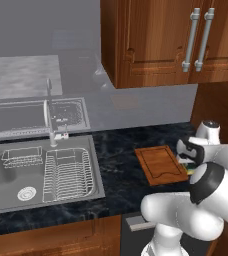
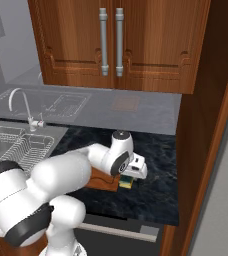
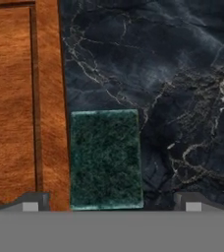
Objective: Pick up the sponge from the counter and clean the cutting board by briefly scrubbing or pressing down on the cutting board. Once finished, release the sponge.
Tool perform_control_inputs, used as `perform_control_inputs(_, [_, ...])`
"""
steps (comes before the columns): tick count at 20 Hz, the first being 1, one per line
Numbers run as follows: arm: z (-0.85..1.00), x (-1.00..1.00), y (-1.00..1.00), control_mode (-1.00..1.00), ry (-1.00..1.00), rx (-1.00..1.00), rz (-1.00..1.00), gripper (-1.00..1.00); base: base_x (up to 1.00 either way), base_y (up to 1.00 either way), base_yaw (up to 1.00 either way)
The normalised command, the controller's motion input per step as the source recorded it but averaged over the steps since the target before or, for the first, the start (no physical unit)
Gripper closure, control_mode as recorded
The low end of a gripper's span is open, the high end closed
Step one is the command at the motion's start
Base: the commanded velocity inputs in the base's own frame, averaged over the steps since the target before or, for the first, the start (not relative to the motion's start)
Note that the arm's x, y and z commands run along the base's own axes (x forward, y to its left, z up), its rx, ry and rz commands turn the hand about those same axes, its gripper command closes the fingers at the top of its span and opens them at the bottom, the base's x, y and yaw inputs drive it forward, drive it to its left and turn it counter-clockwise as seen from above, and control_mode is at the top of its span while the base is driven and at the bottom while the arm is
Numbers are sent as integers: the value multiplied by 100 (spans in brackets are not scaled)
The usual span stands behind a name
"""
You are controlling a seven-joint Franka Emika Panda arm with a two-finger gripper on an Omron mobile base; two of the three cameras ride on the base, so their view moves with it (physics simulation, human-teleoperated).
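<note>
The sponge [image 3: 106, 158] lies on the black counter [image 3: 182, 74], its dark green top facing up, touching the right edge of the reddish-brown cutting board [image 3: 15, 108]. My gripper [image 3: 111, 203] hangs open straight above it. One fingertip is over the board's edge and the other over bare counter, so the sponge sits between them and nothing is held. From the right base view the sponge [image 2: 125, 183] peeks out yellow and green under my hand, beside a strip of the cutting board [image 2: 102, 181]. The left base view has the cutting board [image 1: 158, 164] with the sponge [image 1: 190, 168] at its right edge.
A steel sink [image 1: 16, 175] with a wire dish rack [image 1: 68, 172] and a faucet [image 1: 50, 112] lies to the left. Wooden wall cabinets [image 2: 111, 45] hang above the counter. A tall wooden side panel [image 2: 206, 130] closes off the right end.
</note>
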Motion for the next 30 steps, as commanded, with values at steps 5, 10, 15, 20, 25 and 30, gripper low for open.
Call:
perform_control_inputs(5, [-10,3,0,-100,3,0,0,-100,0,0,0])
perform_control_inputs(10, [-16,1,0,-100,3,0,0,-100,0,0,0])
perform_control_inputs(15, [-15,5,0,-100,3,0,0,-100,0,0,0])
perform_control_inputs(20, [-10,4,0,-100,1,0,0,-100,0,0,0])
perform_control_inputs(25, [-9,3,0,-100,1,0,0,-100,0,0,0])
perform_control_inputs(30, [-9,5,0,-100,1,0,0,-100,0,0,0])
